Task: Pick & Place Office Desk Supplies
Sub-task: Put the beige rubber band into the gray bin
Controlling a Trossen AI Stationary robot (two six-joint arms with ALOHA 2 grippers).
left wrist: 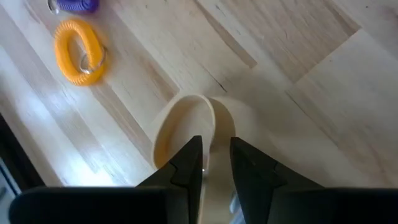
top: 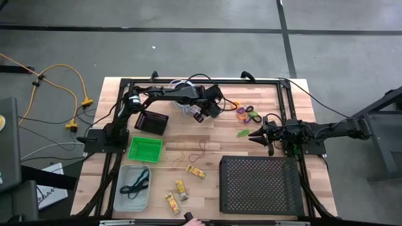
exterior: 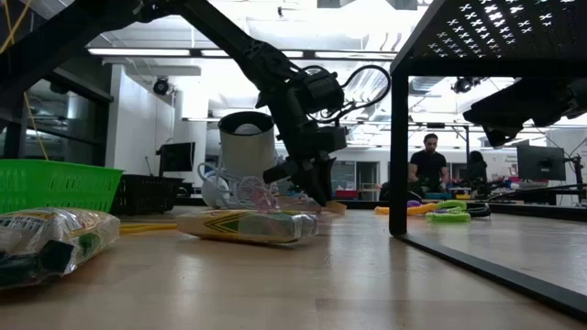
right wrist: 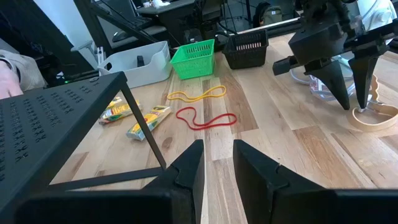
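Workspace as I see it from above: a pale wooden table (top: 207,135) inside a black frame, on a grey concrete floor; the level view looks into a lit room where a person sits far off behind the tabletop.

(a) Large black perforated tray (top: 259,184), near right corner, standing on legs. In the low view its underside cuts off the upper right, and in the right wrist view it blocks the left side.

(b) Containers at the left: a clear bin (top: 132,187) holding dark loops, a green basket (top: 145,149) beyond it, a black basket (top: 152,122) farther still.

(c) Left gripper (left wrist: 215,163), reaching past the table's middle toward the far edge. I read its jaws as narrow, part open around the rim of a tan rubber-band loop (left wrist: 186,127) lying on the wood. Whether the loop is lifted I cannot tell.

(d) Right gripper (right wrist: 216,163), at the right, just beyond the tray. Jaws narrow, nothing between them.

(e) Loose supplies: red band (right wrist: 205,117) and yellow band (right wrist: 196,94) at the centre; yellow packets (top: 195,171) near the front; orange ring (left wrist: 79,51) and a purple one, cut off, beside the left gripper; green clips (top: 243,133) are too small for me to resolve.
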